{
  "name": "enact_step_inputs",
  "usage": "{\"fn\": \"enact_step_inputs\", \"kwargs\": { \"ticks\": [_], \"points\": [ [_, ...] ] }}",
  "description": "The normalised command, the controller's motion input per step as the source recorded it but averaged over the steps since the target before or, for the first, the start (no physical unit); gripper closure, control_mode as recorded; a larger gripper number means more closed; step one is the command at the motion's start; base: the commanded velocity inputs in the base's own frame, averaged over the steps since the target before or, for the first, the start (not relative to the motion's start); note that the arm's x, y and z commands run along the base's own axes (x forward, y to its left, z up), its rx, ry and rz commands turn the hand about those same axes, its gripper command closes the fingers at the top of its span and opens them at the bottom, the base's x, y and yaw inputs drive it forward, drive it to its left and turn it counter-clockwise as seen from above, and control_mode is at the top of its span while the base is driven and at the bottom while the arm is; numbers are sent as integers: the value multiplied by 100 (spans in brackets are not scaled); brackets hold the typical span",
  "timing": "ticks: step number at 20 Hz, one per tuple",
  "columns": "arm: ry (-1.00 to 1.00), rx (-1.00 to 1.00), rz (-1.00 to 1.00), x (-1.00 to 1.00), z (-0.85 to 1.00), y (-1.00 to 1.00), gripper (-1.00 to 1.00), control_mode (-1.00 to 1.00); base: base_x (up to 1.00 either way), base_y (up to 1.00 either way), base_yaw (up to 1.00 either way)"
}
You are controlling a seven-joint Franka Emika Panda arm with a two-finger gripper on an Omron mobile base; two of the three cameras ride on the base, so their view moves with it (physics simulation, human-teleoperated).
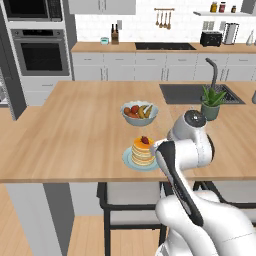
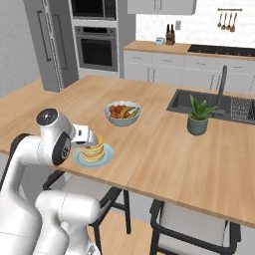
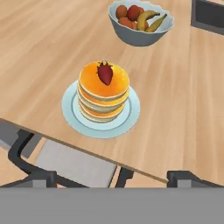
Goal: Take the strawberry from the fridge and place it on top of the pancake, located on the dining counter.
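Gripper fingertips are standing wide apart at six o'clock in the hand view, gripping nothing. Beyond them, towards twelve, the strawberry is resting atop the pancake on its plate, with the fruit bowl sitting farther off at one o'clock. A low swing or dip of the hand could be knocking the berry off the syrupy top or toppling the stack.

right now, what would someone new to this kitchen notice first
Probably the dark red strawberry lying on top of the syrup-glazed pancake stack, on a pale blue plate near the counter's edge. Next, the big white robot arm reaching in from the lower right of the left base view. Beyond the stack, a pale scalloped bowl of bananas and round red-orange fruits stands out.
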Motion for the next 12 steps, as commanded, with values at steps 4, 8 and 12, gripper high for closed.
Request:
{"fn": "enact_step_inputs", "kwargs": {
  "ticks": [4,8,12],
  "points": [
    [-17,2,0,-43,52,-7,-100,-100,0,0,0],
    [-16,2,0,-42,57,-12,-100,-100,0,0,0],
    [-14,3,0,-43,48,-14,-100,-100,0,0,0]
  ]
}}
